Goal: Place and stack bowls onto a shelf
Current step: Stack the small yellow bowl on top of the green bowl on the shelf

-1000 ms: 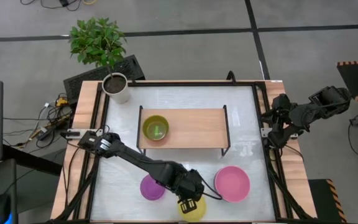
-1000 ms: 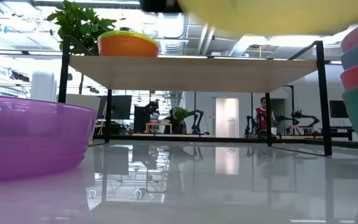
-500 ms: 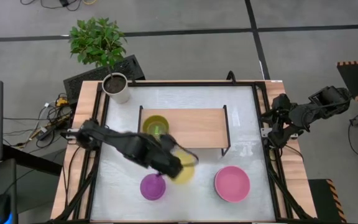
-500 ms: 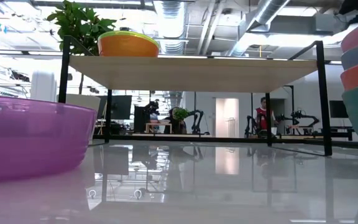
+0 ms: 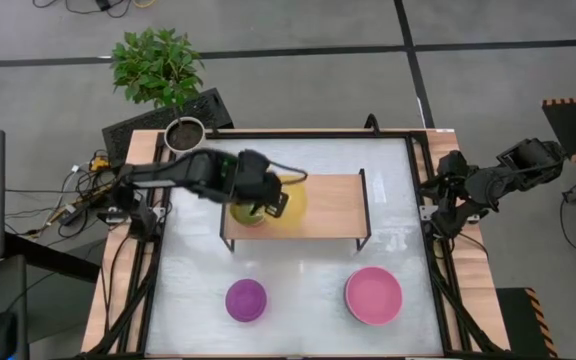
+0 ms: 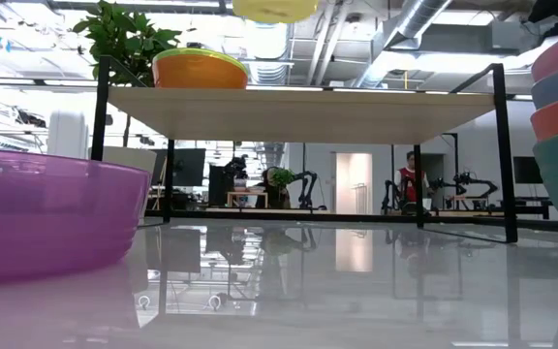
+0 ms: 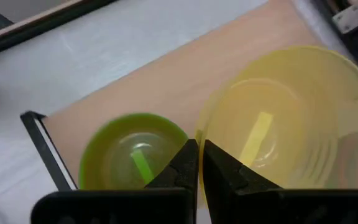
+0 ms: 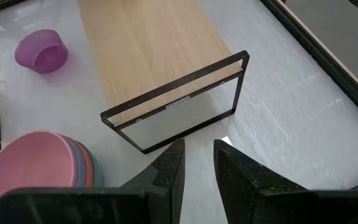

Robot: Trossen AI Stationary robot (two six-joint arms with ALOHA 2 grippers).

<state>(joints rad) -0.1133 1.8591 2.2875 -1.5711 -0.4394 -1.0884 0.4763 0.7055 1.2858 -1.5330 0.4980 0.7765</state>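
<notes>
On the shelf point(image 5: 318, 205) over the white tabletop point(image 5: 298, 275), your yellow bowl point(image 5: 288, 200) hangs pinched at its rim in the closed left gripper point(image 7: 199, 163), just beside the green bowl point(image 7: 132, 158), which lies leftward; right gripper point(image 8: 197, 165) waits open, well apart.

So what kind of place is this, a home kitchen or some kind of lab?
Most likely a robotics lab or workshop, not a kitchen. The low view looks past the shelf to more robot arms on benches under exposed ceiling ducts, and the high view shows loose cables beside the table.
</notes>
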